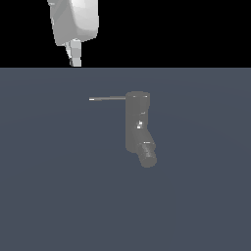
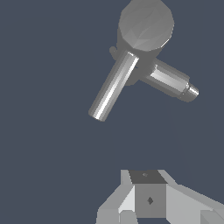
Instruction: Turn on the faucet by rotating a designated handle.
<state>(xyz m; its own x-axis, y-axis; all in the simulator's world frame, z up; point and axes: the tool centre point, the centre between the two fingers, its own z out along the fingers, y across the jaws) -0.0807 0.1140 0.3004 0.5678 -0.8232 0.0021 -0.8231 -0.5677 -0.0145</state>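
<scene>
faucet (image 1: 137, 125) upright, handle (image 1: 108, 98) sideways, claw (image 1: 75, 59) apart

You look down on the faucet (image 2: 146, 24), its round top facing you. The handle (image 2: 113, 86) and the spout (image 2: 173, 82) jut out from it at an angle to each other. The gripper (image 2: 148, 199) sits apart from both, touching nothing.

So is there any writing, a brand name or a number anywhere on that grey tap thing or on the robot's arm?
None. No words, labels, brands or numbers show in either view.
The faucet and its handle are plain grey.
The gripper is plain white; the wrist view shows only a small dark diamond mark on it, not lettering.
</scene>
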